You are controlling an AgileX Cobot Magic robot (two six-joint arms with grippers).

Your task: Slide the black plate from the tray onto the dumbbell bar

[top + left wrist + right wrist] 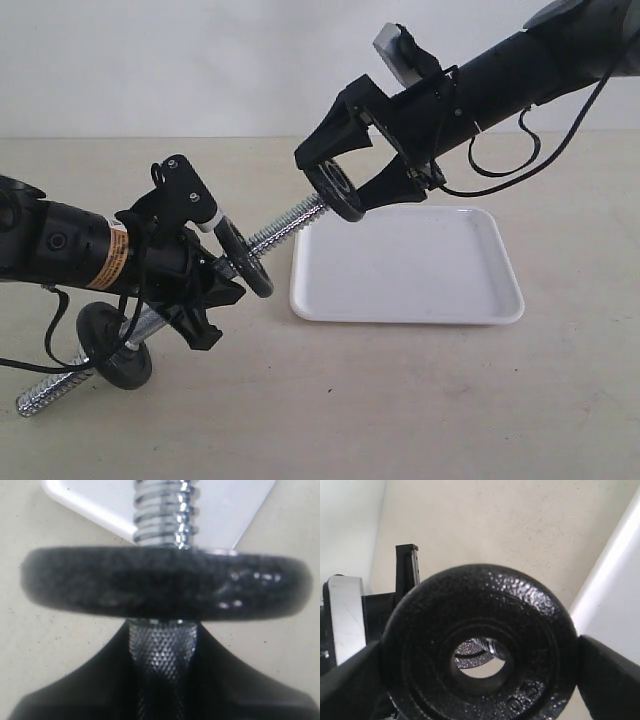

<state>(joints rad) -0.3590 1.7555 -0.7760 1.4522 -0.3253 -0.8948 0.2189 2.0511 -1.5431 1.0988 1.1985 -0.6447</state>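
At the far left, the dumbbell bar (285, 228) is slanting upward to the right, with its lower threaded end lying low by the table (400, 420). A lower disc (112, 348) is riding on the bar near that end. Next, the left gripper (195, 275) is clamping the bar's knurled middle between its jaws and holding it off the table. Just past those jaws, a second disc (247, 260) is sitting on the bar, with bare thread running on beyond it. Further right, the right gripper (340, 185) is pinching the black plate (335, 192) by its rim, one finger on each side. The plate is hanging in the air over the tray's left side, clear of the tray (480, 300). The bar's upper tip is meeting the plate at its central hole and showing through it in the right wrist view. Whether it is already entering cannot be told. The white tray is lying flat on the table, at the right.
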